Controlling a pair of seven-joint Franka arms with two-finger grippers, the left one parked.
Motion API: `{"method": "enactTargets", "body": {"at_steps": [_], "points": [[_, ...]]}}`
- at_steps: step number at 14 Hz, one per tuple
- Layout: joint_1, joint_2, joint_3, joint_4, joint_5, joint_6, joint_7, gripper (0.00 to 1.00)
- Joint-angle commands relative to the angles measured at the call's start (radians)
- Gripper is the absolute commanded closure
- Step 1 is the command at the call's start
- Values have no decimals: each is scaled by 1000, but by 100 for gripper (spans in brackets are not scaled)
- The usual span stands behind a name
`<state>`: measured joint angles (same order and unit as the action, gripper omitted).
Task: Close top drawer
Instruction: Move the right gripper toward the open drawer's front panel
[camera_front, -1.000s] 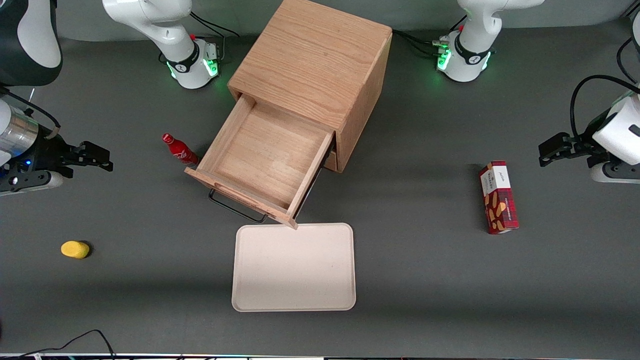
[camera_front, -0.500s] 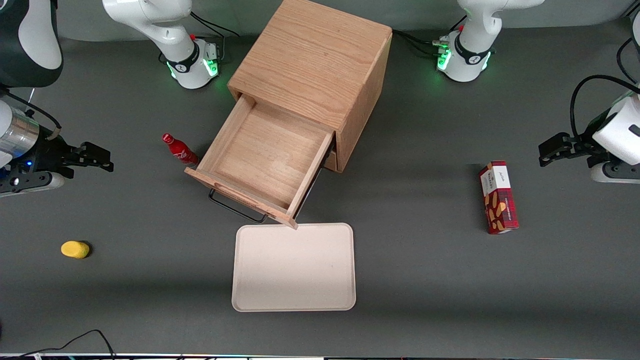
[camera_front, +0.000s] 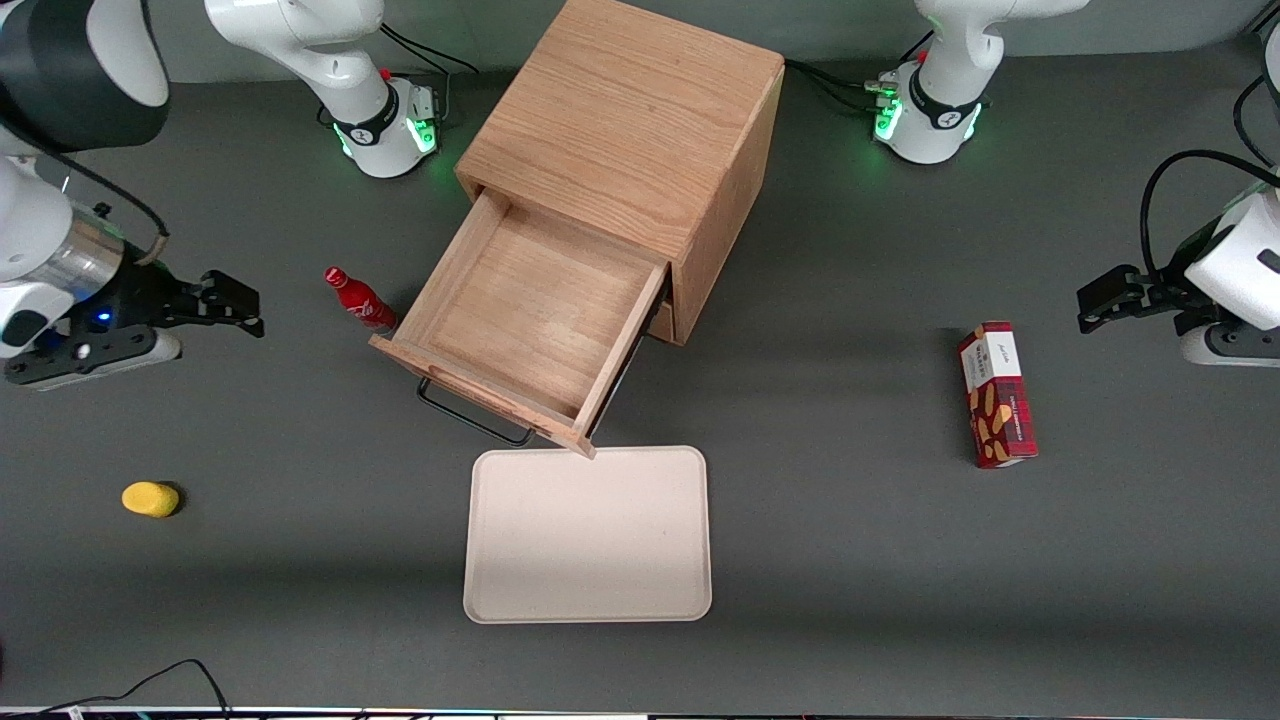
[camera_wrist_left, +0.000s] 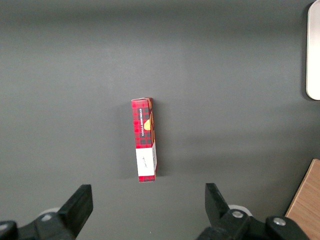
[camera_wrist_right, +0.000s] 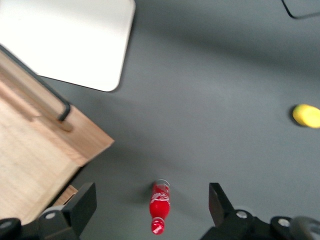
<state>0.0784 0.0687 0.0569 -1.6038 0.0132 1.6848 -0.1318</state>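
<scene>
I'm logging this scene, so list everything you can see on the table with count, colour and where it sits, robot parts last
cabinet: one, light oak, mid-table between the arm bases.
top drawer: one, light oak with black bar handle, pulled far out of the cabinet toward the front camera, nothing inside.
tray: one, cream, flat on the table, nearer the front camera than the drawer front.
bottle: one, red, beside the open drawer toward the working arm's end.
yellow object: one, small, toward the working arm's end, nearer the front camera than the bottle.
box: one, red with white label, lying flat toward the parked arm's end.
cable: one, black, at the table edge nearest the front camera.
grippers: two, black, open, holding nothing, above the table apart from the bottle.
</scene>
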Motion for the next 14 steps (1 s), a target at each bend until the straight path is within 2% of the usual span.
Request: {"method": "enactTargets", "body": {"at_steps": [1,3,6,9,12,14], "points": [[41,31,37,50,4,-8,-14,0],[92,43,38,59,31,-7,-17,0],[176,100,37,134,36,-7,-66,0],[187,117,37,148,37,-2,-75,0],[175,164,34,165,39,10,-213,0],[170,194,18,180,126,44,-294,0]]}}
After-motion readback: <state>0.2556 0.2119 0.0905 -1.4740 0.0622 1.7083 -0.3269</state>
